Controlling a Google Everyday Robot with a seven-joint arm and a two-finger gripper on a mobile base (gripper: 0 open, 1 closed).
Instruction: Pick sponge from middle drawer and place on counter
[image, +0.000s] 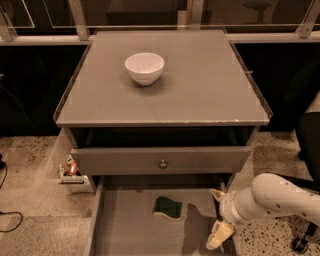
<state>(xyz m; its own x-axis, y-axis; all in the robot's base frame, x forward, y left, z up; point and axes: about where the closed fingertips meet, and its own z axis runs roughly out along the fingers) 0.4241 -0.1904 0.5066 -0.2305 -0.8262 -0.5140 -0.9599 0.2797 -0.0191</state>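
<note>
The sponge, dark green on top with a yellow base, lies flat on the grey floor of the pulled-out middle drawer, right of its centre. My gripper comes in from the right on a white arm, at the drawer's right wall. It is to the right of the sponge, apart from it. Its two cream fingers are spread and hold nothing. The counter is the flat grey cabinet top above.
A white bowl stands on the counter, left of centre. The upper drawer's front with a small round knob juts out above the open drawer. A small white box of items sits on the floor at the left.
</note>
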